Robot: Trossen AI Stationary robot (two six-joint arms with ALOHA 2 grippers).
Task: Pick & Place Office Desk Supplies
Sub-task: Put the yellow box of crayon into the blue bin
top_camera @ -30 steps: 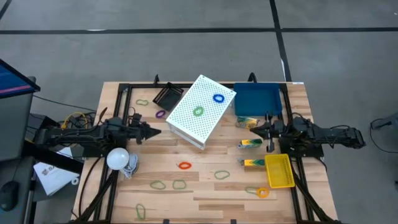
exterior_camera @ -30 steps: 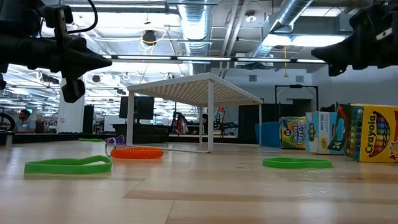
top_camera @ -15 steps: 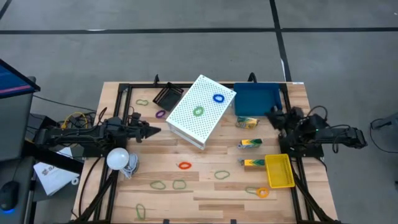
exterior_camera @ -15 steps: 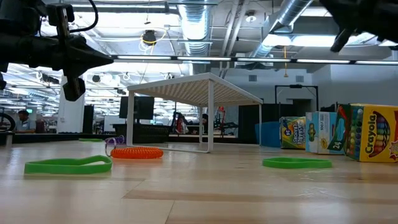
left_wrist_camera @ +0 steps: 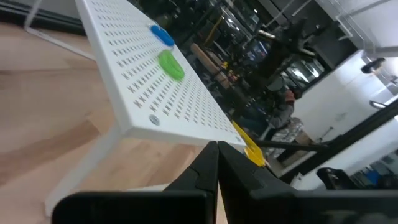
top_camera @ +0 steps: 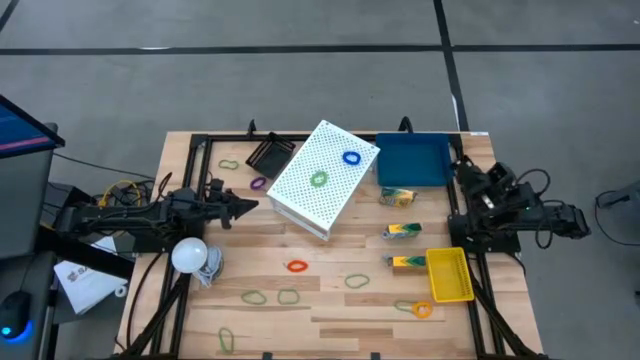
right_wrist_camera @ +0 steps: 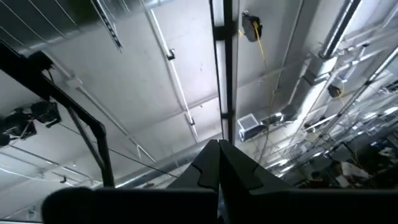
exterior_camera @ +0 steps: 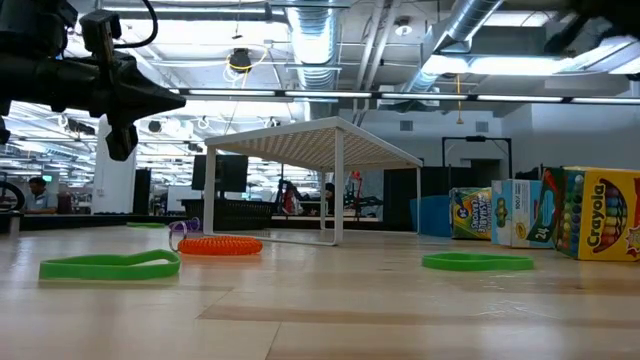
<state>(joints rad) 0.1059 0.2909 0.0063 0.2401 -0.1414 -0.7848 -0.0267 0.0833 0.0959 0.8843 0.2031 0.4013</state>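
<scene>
The right arm has been pulled back and tilted up at the right table [top_camera: 300, 300] edge, away from the crayon packs [top_camera: 403, 232] beside the yellow tray [top_camera: 450, 275]; nothing is picked yet. Right end effector [right_wrist_camera: 219, 155] is closed, empty. Left end effector [top_camera: 250, 207], closed and empty, is held near the white rack [top_camera: 322, 178].

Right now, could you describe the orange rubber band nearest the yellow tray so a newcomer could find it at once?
Start at the yellow mesh tray near the table's right front edge. Just off its front-left corner lies the orange rubber band, overlapping a green band. It is the only orange loop by that tray; the other orange one lies nearer mid-table.
</scene>
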